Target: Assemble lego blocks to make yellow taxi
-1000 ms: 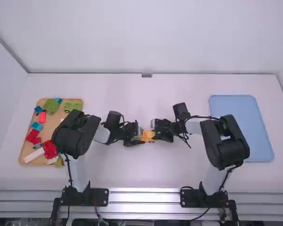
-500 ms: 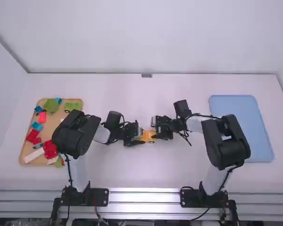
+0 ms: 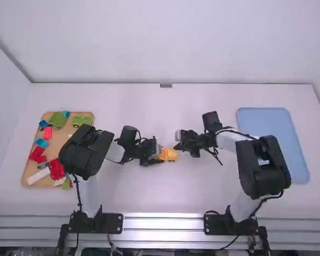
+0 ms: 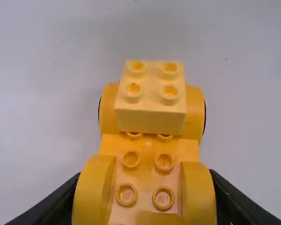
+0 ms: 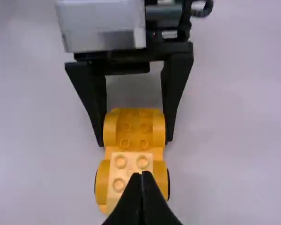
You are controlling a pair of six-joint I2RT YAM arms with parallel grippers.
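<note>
We find the left gripper [image 3: 157, 156] clamped across one end of the yellow car base [image 4: 114, 144], the right gripper [image 3: 177, 141], fingers together and empty, near its other end. There we note a pale yellow block [image 4: 151, 120] on top, between tan tray [image 3: 65, 140] and blue tray [image 3: 264, 120].

Orange-yellow wheeled plastic base [image 4: 147, 152]; paler yellow studded plastic brick [image 4: 151, 96]. Right: plain light-blue rectangular tray [image 3: 288, 136]. Left: tan rectangular tray [image 3: 60, 141].
</note>
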